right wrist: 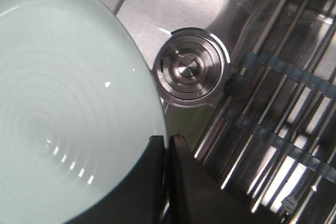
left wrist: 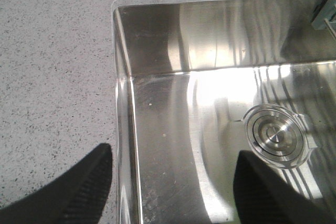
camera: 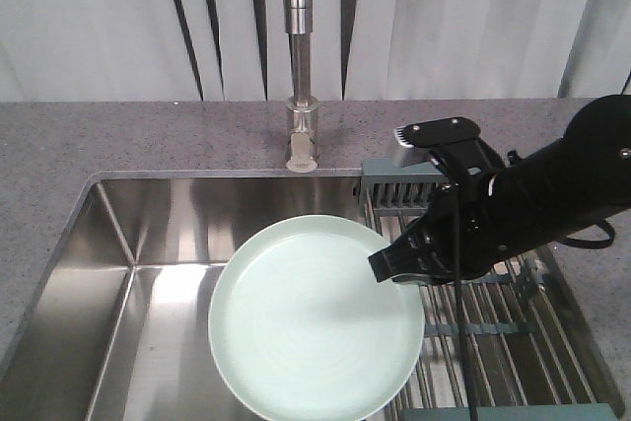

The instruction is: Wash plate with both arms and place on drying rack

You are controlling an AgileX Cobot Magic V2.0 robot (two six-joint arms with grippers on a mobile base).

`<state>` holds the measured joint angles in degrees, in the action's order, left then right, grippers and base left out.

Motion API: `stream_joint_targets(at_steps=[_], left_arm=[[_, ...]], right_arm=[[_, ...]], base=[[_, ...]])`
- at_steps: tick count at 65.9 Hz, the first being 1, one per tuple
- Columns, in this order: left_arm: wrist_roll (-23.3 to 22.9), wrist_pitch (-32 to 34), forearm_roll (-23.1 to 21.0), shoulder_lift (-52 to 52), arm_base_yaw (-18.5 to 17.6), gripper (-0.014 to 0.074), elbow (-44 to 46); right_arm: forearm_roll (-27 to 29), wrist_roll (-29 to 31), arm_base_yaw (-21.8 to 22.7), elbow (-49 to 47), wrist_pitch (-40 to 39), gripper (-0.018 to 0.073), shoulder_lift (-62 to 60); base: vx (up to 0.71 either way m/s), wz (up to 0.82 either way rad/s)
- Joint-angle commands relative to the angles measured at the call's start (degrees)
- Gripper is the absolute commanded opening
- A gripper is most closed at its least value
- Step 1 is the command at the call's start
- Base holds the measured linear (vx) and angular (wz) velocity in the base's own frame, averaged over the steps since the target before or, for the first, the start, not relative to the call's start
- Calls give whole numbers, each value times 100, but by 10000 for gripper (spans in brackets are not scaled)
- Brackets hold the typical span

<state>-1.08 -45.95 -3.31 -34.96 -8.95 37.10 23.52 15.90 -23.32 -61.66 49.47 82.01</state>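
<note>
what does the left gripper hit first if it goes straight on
Likely the sink floor near its left side; nothing shows between it and the left gripper, though depth is unclear.

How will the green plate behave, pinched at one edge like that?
Probably rigid: the plate shows no sag though the right gripper pinches only its rim. Likely slippery: the glazed surface shows sharp highlights, so it could pivot or slide. It looks ceramic, so probably fragile over the steel sink.
</note>
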Motion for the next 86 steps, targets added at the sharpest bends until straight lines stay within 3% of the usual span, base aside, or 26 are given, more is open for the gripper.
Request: stream_joint_targets(at_steps=[1,17,34,51,68,86], left_arm=[[-45,365,-16,-12,17,459,140],[-45,365,-16,-12,17,459,140],[-45,365,-16,-12,17,459,140],[-45,365,-16,-12,17,459,140],[-45,365,-16,-12,17,459,140],[-45,365,-16,-12,17,459,140]], right_arm=[[202,-45,-198,-321,-264,-1,30],[194,-44,-515,-1194,-195,-1,754],[-48,-44,-502,-2585,160,-1,1681],[-69,70,-8,-3738,653,-1,2219],[-147,153,707,-3719,810,-1,1931],[-341,237,1544,-2354,453,-1,1071]], base=[[0,0],[0,0],[0,0],[0,0],[0,0],[0,0]])
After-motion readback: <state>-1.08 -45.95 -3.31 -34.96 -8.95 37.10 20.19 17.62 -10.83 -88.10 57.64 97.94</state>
